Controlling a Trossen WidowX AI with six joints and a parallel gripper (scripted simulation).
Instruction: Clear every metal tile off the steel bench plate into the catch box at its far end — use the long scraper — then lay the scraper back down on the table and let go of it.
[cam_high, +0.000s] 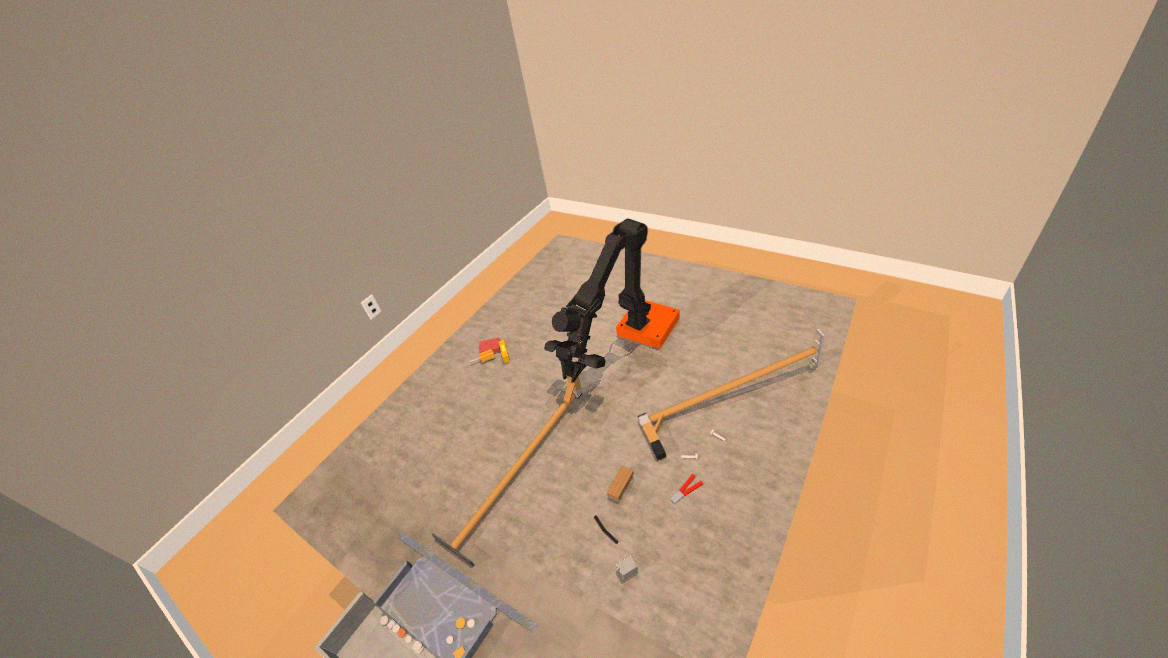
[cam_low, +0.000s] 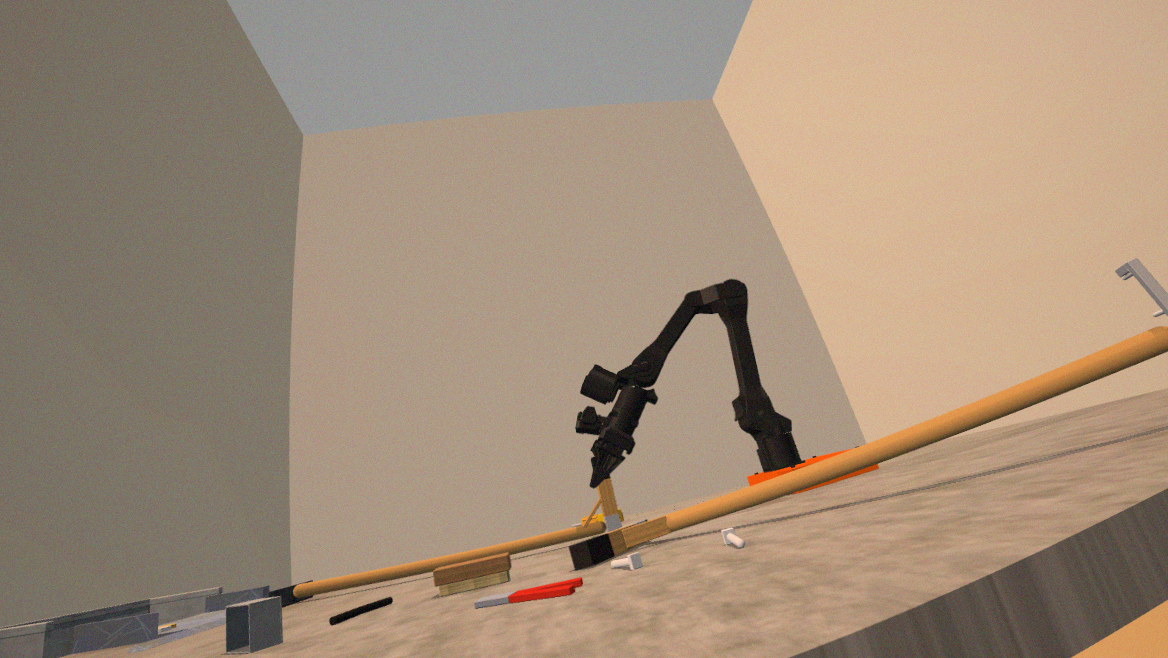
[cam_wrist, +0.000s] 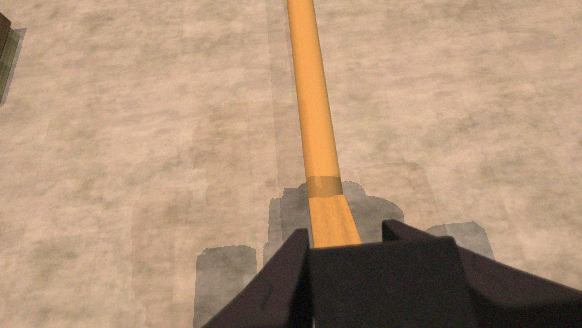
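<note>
The long scraper (cam_high: 510, 474) (cam_low: 457, 557) (cam_wrist: 315, 100) lies with its wooden handle along the table and its dark blade (cam_high: 451, 550) beside the near edge of the steel bench plate (cam_high: 416, 592). My gripper (cam_high: 571, 376) (cam_low: 595, 483) (cam_wrist: 345, 236) is shut on the black-topped upright grip at the handle's near end. White and orange tiles (cam_high: 460, 622) lie on the plate's right part. A row of several more tiles (cam_high: 401, 632) lies where the plate meets the catch box (cam_high: 343, 625); which side of that edge they are on is unclear. The frame cuts off part of the box.
A second long-handled tool (cam_high: 735, 384) (cam_low: 899, 441) with a pronged head lies to the right. A wooden block (cam_high: 620, 483) (cam_low: 472, 572), red-handled pliers (cam_high: 686, 488) (cam_low: 543, 590), a black rod (cam_high: 605, 529) (cam_low: 360, 611) and a grey box (cam_high: 626, 569) (cam_low: 254, 625) lie right of the scraper.
</note>
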